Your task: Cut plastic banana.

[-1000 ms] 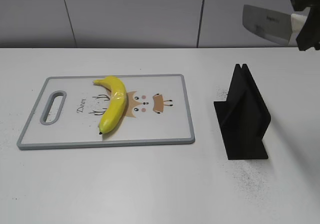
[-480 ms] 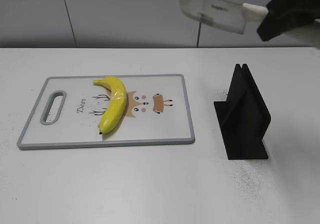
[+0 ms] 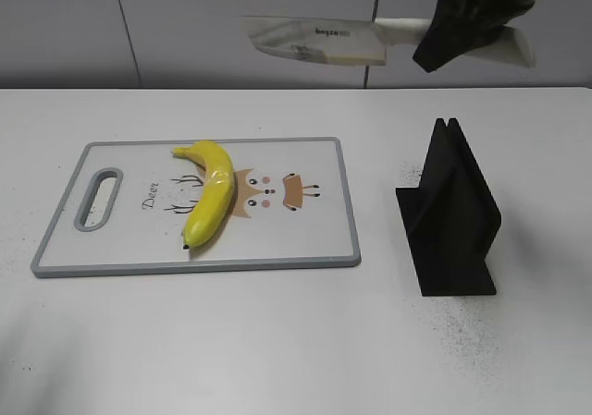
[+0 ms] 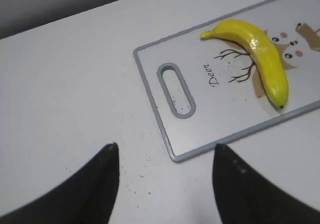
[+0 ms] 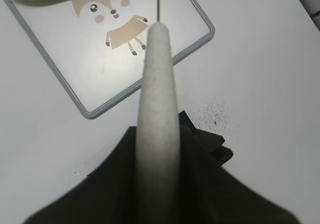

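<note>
Plastic banana [image 3: 209, 193] on cutting board [image 3: 314, 249], right gripper [image 3: 472, 22] clamping knife [image 3: 319, 42] above, left gripper [image 4: 162, 176] spread apart

Right tool [image 3: 462, 31] raised and clamped; left tool [image 4: 165, 184] spread wide

One white-handled kitchen knife with a broad pale blade [image 3: 319, 41] hangs in the air, and everything else sits below it. One glossy yellow plastic banana [image 3: 211, 193] lies under and a little to the left of the blade's tip. One white rectangular cutting board with a grey rim, a handle slot and a deer cartoon [image 3: 314, 239] lies beneath the blade. One black slotted knife stand [image 3: 449, 216] sits below the handle end. Two black grippers: the right gripper [image 3: 462, 22] wrapped round the knife's handle, the left gripper [image 4: 165, 181] with fingers spread, well to the left of the blade. One white table [image 3: 277, 341] underneath everything.
</note>
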